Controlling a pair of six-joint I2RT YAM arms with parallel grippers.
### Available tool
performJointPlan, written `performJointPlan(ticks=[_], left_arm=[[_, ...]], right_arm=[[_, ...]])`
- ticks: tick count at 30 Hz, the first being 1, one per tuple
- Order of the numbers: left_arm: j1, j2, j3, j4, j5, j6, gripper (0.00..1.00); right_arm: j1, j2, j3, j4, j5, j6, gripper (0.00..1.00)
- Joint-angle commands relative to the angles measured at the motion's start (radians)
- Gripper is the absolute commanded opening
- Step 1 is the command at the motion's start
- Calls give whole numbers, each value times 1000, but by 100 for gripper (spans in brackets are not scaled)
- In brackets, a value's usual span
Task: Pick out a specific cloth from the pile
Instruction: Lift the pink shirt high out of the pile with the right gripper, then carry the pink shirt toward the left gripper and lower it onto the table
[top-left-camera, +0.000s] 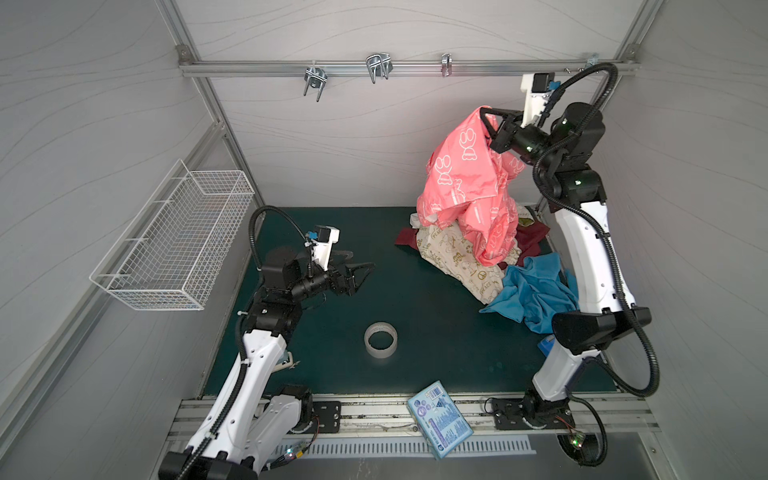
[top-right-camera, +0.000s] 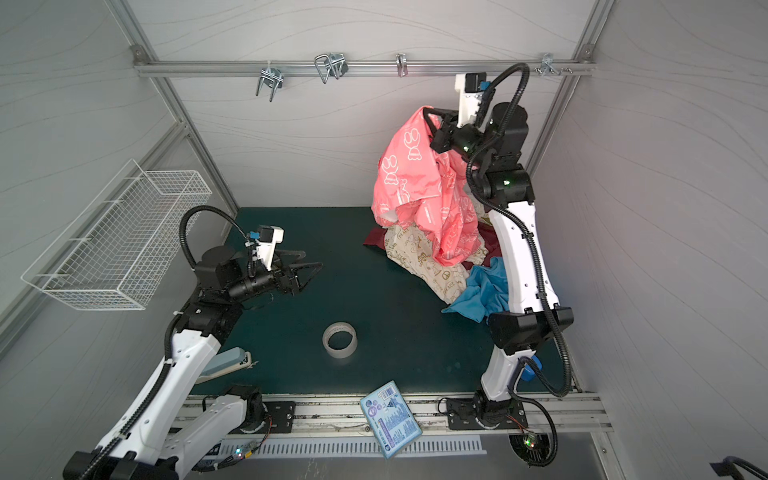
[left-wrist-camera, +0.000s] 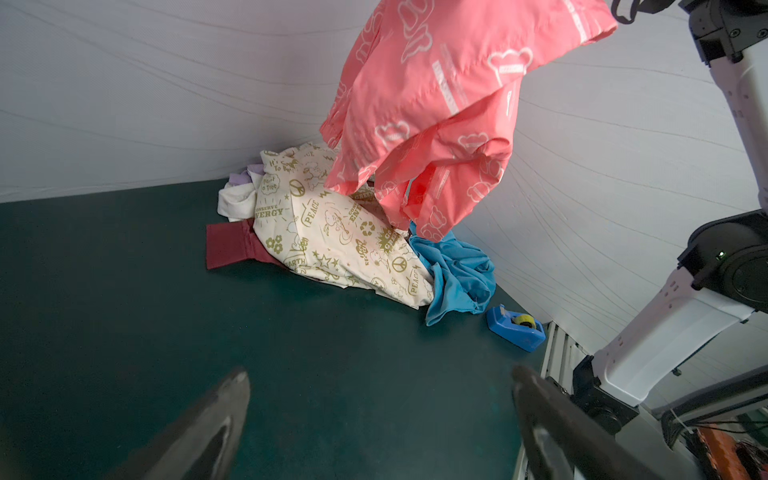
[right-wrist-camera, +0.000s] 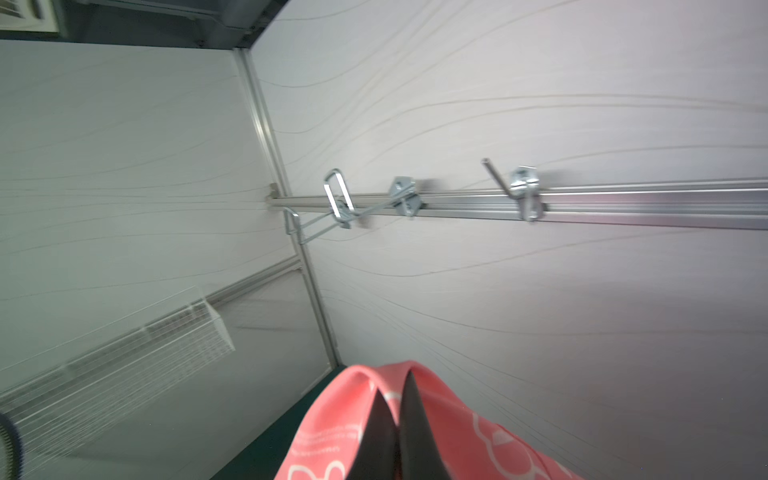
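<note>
The coral-pink cloth (top-left-camera: 461, 178) (top-right-camera: 411, 178) with white doodles hangs high at the back right, and my right gripper (top-left-camera: 484, 110) (top-right-camera: 426, 109) (right-wrist-camera: 397, 386) is shut on its top fold. Its lower folds (left-wrist-camera: 436, 104) dangle over the pile (top-left-camera: 453, 257) (left-wrist-camera: 332, 232) of cream-and-olive, maroon and bright blue cloths on the green mat. I cannot tell whether they touch it. My left gripper (top-left-camera: 360, 258) (top-right-camera: 311, 257) (left-wrist-camera: 380, 374) hovers well above the mat at the left, open and empty, pointing at the pile.
A clear tape roll (top-left-camera: 380, 338) lies mid-mat. A blue tape dispenser (left-wrist-camera: 517, 328) sits by the blue cloth. A white wire basket (top-left-camera: 178, 241) hangs on the left wall and metal hooks (top-left-camera: 378, 66) on the back rail. A blue packet (top-left-camera: 439, 417) lies at the front edge.
</note>
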Motion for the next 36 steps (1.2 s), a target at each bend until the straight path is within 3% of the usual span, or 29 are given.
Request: performJointPlan(ticks=[1, 10, 20, 24, 29, 36], left_arm=[[-2, -94, 47, -25, -61, 5, 99], [-3, -252, 71, -118, -147, 28, 99], [-3, -262, 64, -125, -151, 43, 99], [-2, -251, 56, -117, -153, 46, 99], [-3, -243, 47, -99, -145, 42, 99], [-3, -250, 37, -86, -135, 29, 99]], right_arm=[[94, 13, 67, 190, -89, 46, 0], [241, 243, 142, 356, -144, 214, 0], [268, 514, 179, 535, -178, 427, 0], [265, 505, 105, 506, -245, 406, 0], [275, 397, -141, 410, -323, 280, 0], [316, 276, -486, 262, -235, 34, 0]])
